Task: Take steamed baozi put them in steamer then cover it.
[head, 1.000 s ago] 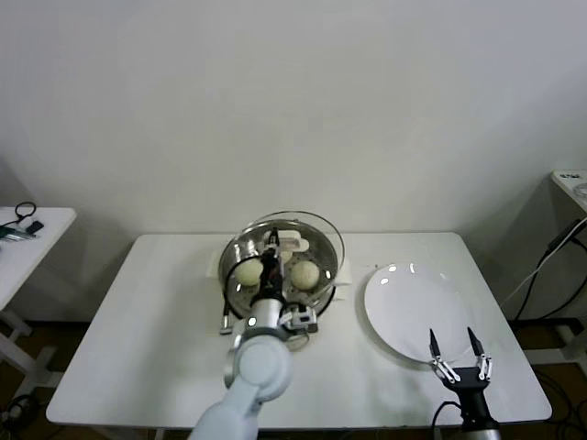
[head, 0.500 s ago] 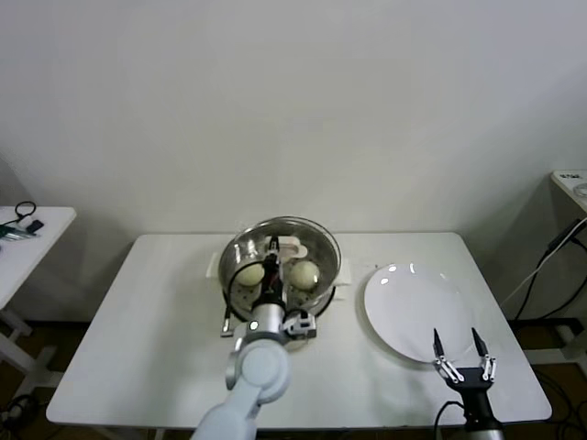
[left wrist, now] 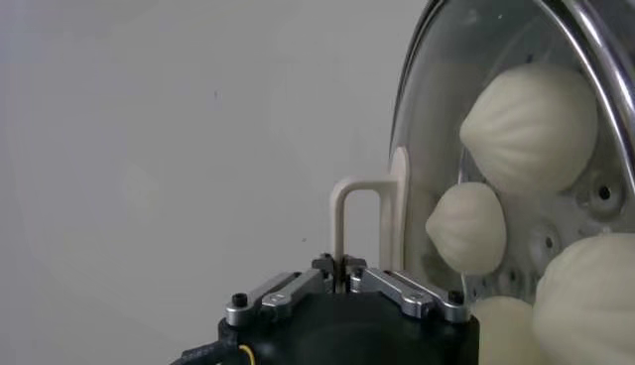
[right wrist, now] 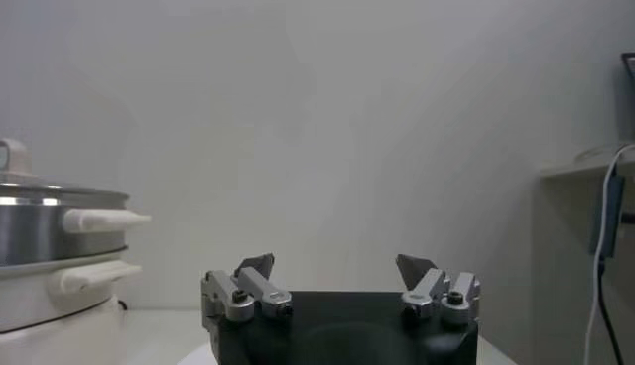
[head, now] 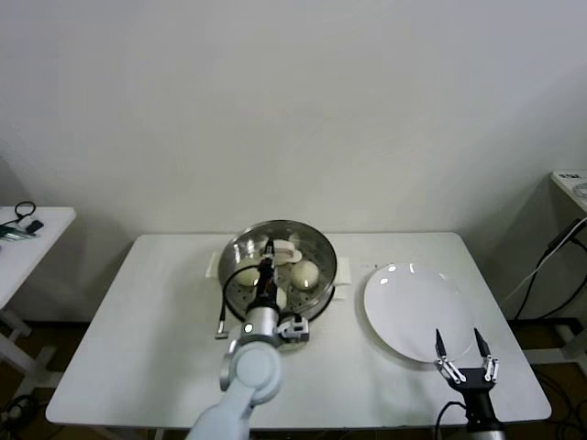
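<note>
The steel steamer stands at the back middle of the table with several cream baozi inside. The clear glass cover lies over it; in the left wrist view the cover shows baozi through the glass. My left gripper is shut on the cover's cream handle, above the steamer's middle. My right gripper is open and empty at the table's front right, near the white plate. The steamer also shows in the right wrist view.
A flat white plate lies right of the steamer. A black cable from my left gripper hangs at the steamer's front left. A side table stands to the left and cables hang at the right.
The tilted glass cover has come down level onto the steamer with my left gripper holding its handle. The right gripper has barely moved.
</note>
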Controlling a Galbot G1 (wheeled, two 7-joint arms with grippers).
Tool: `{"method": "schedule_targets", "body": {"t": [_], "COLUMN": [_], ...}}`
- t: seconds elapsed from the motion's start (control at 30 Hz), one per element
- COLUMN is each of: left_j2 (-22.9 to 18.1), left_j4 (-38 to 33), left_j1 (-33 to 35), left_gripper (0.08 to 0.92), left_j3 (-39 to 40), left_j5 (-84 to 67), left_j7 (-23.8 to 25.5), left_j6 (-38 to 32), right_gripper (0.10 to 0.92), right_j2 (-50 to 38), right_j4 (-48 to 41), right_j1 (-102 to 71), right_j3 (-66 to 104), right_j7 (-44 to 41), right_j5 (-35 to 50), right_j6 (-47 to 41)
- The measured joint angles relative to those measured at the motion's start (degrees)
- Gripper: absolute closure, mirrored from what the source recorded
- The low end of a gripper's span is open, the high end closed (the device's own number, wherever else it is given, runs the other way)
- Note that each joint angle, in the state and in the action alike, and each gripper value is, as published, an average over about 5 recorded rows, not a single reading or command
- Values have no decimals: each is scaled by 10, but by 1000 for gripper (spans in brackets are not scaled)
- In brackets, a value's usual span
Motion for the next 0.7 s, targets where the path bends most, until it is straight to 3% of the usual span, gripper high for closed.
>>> {"method": "schedule_targets", "body": {"t": [0.23, 0.33, 0.7], "left_j2": [7, 11, 35], "left_j4": [-4, -9, -55], "left_j1": [2, 4, 11], "left_gripper": [858, 817, 499], "left_j3": [2, 5, 17], "left_j5": [-13, -25, -89], "left_j7": [-4, -7, -10], "left_j6": [2, 5, 8], "right_gripper": [203, 203, 203], "right_j2": [2, 2, 2], "right_j4": [4, 5, 5], "right_j1": [0, 0, 1], "right_j3": [1, 0, -3], "right_j7": [-1, -2, -10], "right_j5": [-1, -2, -4], "right_j6": [0, 0, -7]}}
